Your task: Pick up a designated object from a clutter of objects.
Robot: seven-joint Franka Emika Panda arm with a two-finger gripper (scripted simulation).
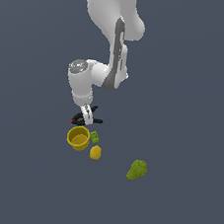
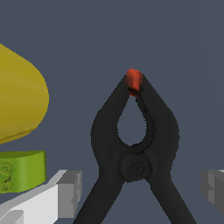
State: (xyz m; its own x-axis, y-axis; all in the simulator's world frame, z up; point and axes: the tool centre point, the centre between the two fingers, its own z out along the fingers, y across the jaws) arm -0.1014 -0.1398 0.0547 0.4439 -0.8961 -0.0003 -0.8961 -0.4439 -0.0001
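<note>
Setting: a plain dark grey-blue floor (image 1: 195, 94); a white robot arm (image 1: 110, 39) reaches down from the top of the exterior view toward a small group of items

Gripper (image 1: 87, 116): points down over the clamp; in the wrist view its two grey fingers (image 2: 70, 192) stand wide apart, one on each side of the clamp's handles, with visible gaps between each pad and the black plastic; it holds nothing

Clamp (image 2: 135, 153): small, black, lying flat on the floor; two handles splay outward from a round pivot; the two arms curve together around a teardrop-shaped gap and meet at a red-orange tip; the tip is closed; in the exterior view the clamp (image 1: 83, 119) sits directly under the gripper, just beyond the cup's rim, partly hidden by the fingers

Cup (image 1: 78, 137): yellow, round, open side up, just beside the clamp; in the wrist view its curved yellow wall (image 2: 19, 105) fills one edge of the picture

Block (image 1: 95, 137): tiny, green, close against the cup on the exterior view's right; in the wrist view it shows round studs (image 2: 22, 170) on one face

Lemon (image 1: 95, 153): small yellow ball, near the cup and block, apart from the clamp

Pear (image 1: 136, 169): green lumpy shape, alone, well apart from the others toward the exterior view's right
</note>
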